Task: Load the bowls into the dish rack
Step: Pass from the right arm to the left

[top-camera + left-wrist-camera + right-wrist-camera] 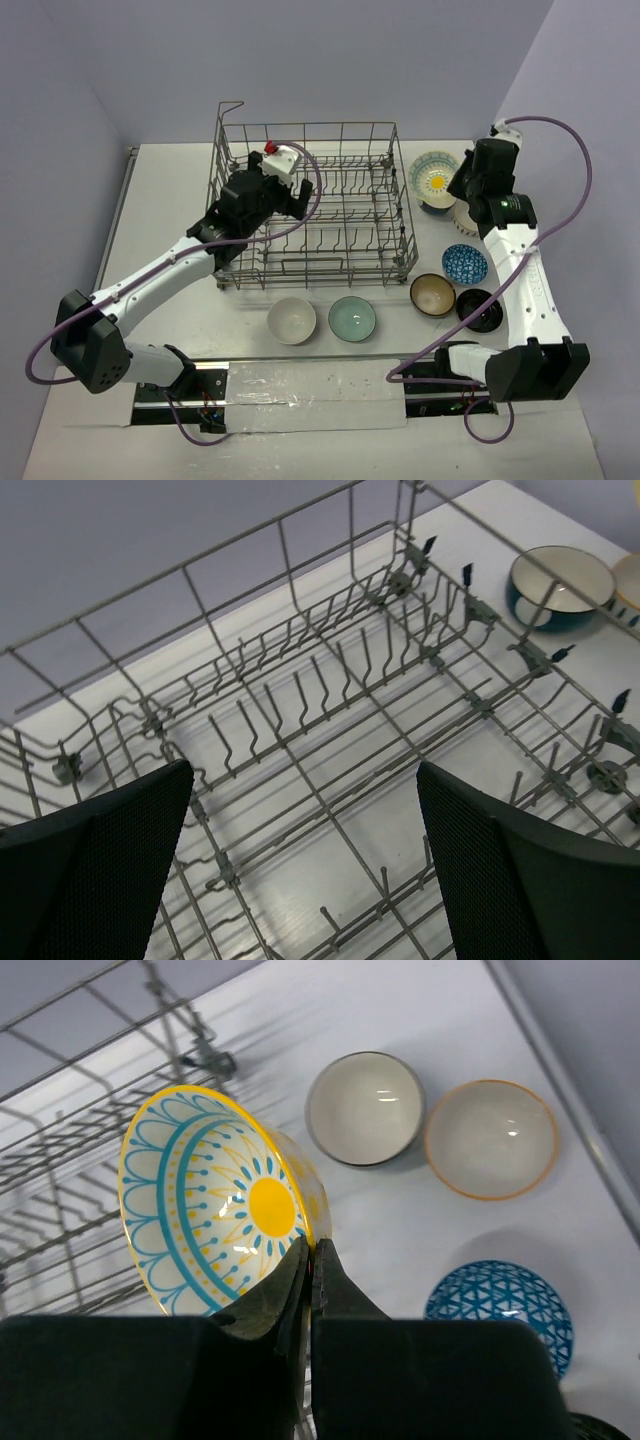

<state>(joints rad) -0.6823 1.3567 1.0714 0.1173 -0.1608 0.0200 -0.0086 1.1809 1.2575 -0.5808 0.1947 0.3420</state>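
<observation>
The grey wire dish rack [345, 235] stands mid-table with no bowl in it. My left gripper [298, 203] hovers over its left half, open, with only tines between the fingers [303, 770]. To the right of the rack, my right gripper [455, 186] is shut on the rim of a white bowl with a yellow and blue pattern [433, 174], holding it tilted above the table [215, 1200]. In the right wrist view the jaws [314, 1252] pinch that rim. White [292, 320], pale green [352, 320], tan [433, 294], black [480, 309] and blue [465, 264] bowls sit on the table in front.
Beneath the held bowl a grey-rimmed bowl [364, 1108] and an orange-rimmed cream bowl [491, 1139] stand side by side on the table. The blue bowl [500, 1310] lies near them. The rack's tall side [80, 1150] is just left of the held bowl.
</observation>
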